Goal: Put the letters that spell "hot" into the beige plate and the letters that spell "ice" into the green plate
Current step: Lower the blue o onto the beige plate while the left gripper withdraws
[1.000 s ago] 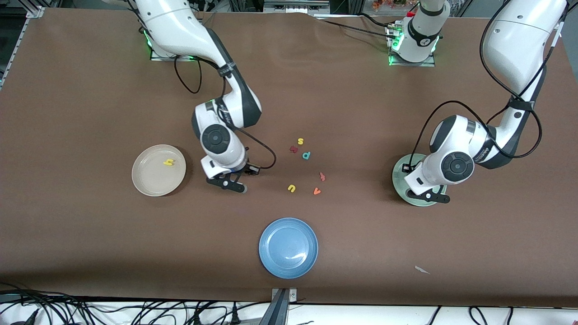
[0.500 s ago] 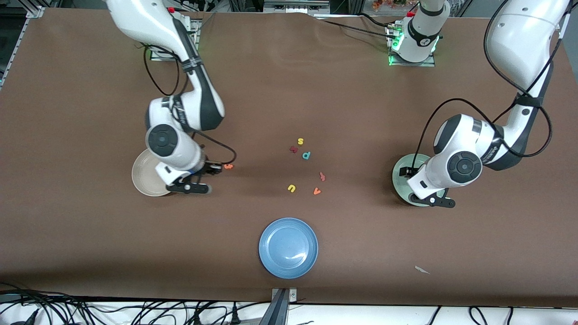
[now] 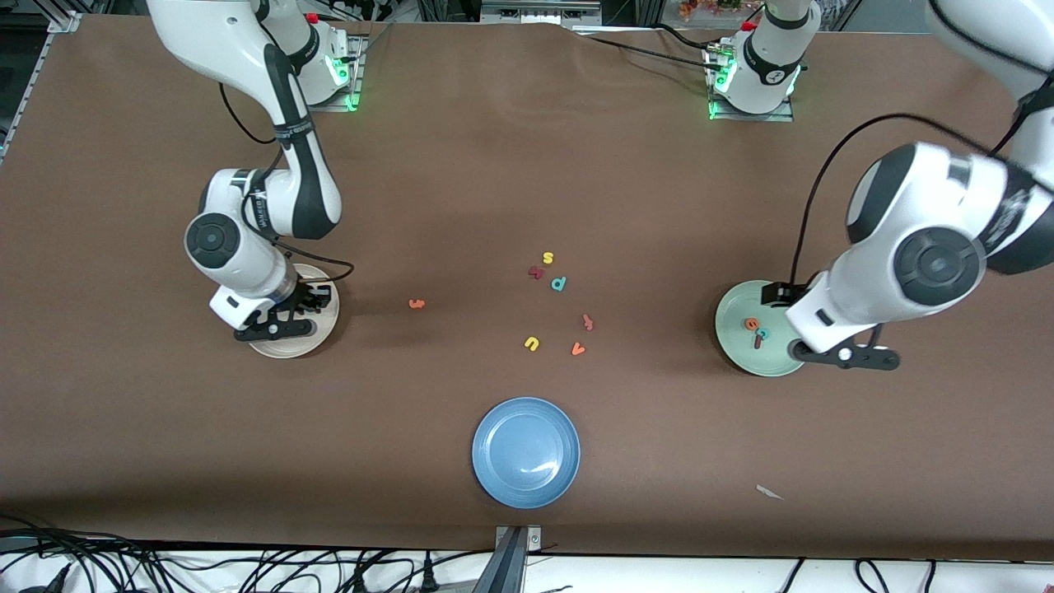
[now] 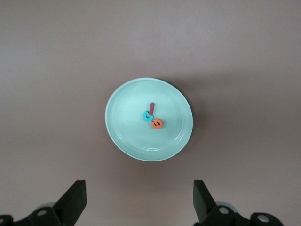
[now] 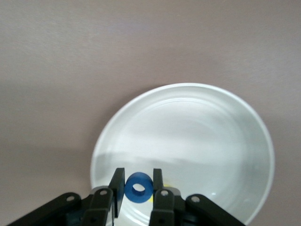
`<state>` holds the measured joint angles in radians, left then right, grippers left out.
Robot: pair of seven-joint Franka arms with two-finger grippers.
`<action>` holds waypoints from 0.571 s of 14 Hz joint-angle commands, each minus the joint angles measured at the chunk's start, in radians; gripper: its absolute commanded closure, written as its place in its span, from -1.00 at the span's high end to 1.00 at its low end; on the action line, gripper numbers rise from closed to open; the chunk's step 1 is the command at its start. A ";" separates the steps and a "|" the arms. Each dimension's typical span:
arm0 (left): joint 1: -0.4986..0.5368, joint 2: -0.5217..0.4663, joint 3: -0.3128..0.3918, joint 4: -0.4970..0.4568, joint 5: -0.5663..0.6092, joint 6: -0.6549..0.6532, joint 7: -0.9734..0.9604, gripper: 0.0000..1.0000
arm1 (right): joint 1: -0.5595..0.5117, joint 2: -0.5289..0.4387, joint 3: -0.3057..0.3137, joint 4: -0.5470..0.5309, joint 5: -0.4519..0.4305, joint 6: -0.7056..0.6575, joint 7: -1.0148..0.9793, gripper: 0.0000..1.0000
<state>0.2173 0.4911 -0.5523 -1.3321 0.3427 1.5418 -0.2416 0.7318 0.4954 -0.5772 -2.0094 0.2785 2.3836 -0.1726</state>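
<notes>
My right gripper hangs over the beige plate, shut on the blue "o". In the right wrist view the plate fills the space under the jaws, and a sliver of yellow letter peeks out beside the "o". The orange "t" lies on the table between that plate and the loose letters. The green plate holds the orange "e", teal "c" and dark red "i". My left gripper stands open and empty high above that plate.
Loose letters lie mid-table: a yellow "s", a teal "p", two dark red ones, a yellow "u" and an orange "v". A blue plate sits nearest the front camera.
My right arm has swung from mid-table to over the beige plate, uncovering the orange "t". My left gripper has opened and risen high above the green plate, uncovering its three letters.
</notes>
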 commanded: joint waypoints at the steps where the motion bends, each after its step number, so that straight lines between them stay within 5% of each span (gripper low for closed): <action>1: -0.021 -0.130 0.038 -0.004 -0.063 -0.023 0.015 1.00 | -0.018 -0.026 -0.009 -0.046 0.021 0.051 -0.091 -0.23; 2: -0.057 -0.191 0.104 -0.016 -0.115 -0.025 0.015 1.00 | -0.026 -0.024 -0.009 -0.045 0.028 0.054 -0.075 0.53; 3: -0.114 -0.251 0.198 -0.041 -0.187 -0.025 0.016 1.00 | -0.028 -0.024 -0.007 -0.039 0.065 0.046 -0.050 1.00; 4: -0.169 -0.299 0.315 -0.061 -0.277 -0.023 0.043 1.00 | -0.013 -0.026 0.009 -0.034 0.092 0.046 0.025 1.00; 8: -0.266 -0.477 0.465 -0.281 -0.300 0.070 0.157 1.00 | 0.023 -0.015 0.109 -0.011 0.094 0.074 0.313 1.00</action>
<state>-0.0088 0.1370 -0.1446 -1.4369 0.0685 1.5301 -0.1225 0.7362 0.4901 -0.5055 -2.0173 0.3547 2.4320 0.0253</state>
